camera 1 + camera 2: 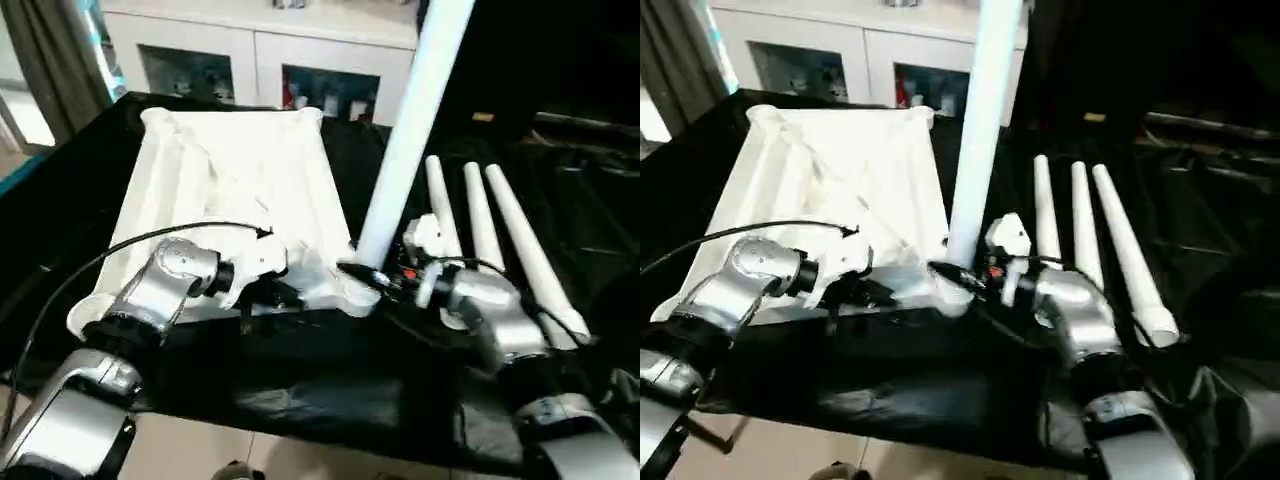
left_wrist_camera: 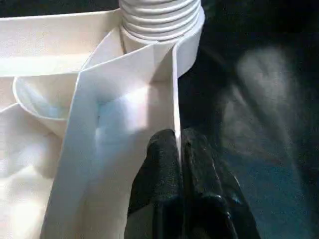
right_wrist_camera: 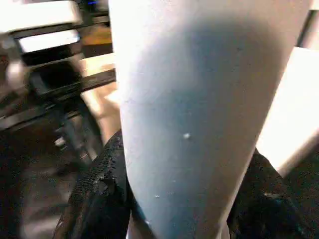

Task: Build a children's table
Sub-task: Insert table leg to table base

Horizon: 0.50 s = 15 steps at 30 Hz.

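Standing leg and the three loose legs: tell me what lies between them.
Between the standing leg and the three loose legs, the head views show bare black cloth and the right gripper.

No text, label, brand or number can be read on anything here.

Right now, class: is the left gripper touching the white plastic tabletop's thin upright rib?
Touching. The left wrist view shows the left gripper pinching the rib between its black fingers.
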Tool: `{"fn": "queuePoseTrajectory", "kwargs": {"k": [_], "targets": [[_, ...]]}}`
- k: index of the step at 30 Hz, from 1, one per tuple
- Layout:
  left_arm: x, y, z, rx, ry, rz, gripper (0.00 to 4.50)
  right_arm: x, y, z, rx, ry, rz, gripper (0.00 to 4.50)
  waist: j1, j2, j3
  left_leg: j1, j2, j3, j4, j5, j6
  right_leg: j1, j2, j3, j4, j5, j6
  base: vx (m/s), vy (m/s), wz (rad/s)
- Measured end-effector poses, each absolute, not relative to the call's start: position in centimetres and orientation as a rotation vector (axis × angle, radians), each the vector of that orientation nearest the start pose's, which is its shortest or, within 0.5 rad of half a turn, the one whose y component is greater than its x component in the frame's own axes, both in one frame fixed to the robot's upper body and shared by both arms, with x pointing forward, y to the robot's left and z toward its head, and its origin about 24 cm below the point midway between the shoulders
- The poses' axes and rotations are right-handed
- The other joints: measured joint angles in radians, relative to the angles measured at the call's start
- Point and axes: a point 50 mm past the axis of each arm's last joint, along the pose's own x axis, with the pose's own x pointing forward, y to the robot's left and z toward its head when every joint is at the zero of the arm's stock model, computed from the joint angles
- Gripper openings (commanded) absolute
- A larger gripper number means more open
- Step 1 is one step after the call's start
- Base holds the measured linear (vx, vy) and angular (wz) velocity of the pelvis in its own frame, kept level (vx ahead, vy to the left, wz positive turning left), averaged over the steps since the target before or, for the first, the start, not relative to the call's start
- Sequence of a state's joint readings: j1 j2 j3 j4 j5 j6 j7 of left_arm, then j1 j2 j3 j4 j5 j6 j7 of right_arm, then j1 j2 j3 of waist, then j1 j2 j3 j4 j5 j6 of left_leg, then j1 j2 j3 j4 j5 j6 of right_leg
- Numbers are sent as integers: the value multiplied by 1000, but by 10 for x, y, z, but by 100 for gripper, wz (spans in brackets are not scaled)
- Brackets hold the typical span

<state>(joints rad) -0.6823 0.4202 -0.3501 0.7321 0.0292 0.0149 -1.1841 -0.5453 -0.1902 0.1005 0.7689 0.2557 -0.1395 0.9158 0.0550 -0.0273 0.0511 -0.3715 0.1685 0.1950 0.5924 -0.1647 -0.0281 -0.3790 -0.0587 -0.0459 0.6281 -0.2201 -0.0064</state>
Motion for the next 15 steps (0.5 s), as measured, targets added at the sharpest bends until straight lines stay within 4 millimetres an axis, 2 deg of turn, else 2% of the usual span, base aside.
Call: {"fn": "queuePoseTrajectory", "kwargs": {"k": [7,10,15], "targets": [[342,138,54,469,514,-1161,0,342,-104,37,92,126,699,191,-19,-2,1,1,-1,-13,0,0,0,-2,-2,-14,-21,0,0,-17,13,-9],[347,130,54,467,527,-1099,0,349,-100,38,98,140,576,191,-23,2,5,4,-1,-18,-1,0,0,-3,-2,-20,-32,0,0,0,0,0],[357,104,53,416,558,-968,0,360,-90,39,95,184,348,191,-23,7,10,5,-2,-21,-6,0,0,-2,-3,-25,-52,0,0,0,0,0]]}}
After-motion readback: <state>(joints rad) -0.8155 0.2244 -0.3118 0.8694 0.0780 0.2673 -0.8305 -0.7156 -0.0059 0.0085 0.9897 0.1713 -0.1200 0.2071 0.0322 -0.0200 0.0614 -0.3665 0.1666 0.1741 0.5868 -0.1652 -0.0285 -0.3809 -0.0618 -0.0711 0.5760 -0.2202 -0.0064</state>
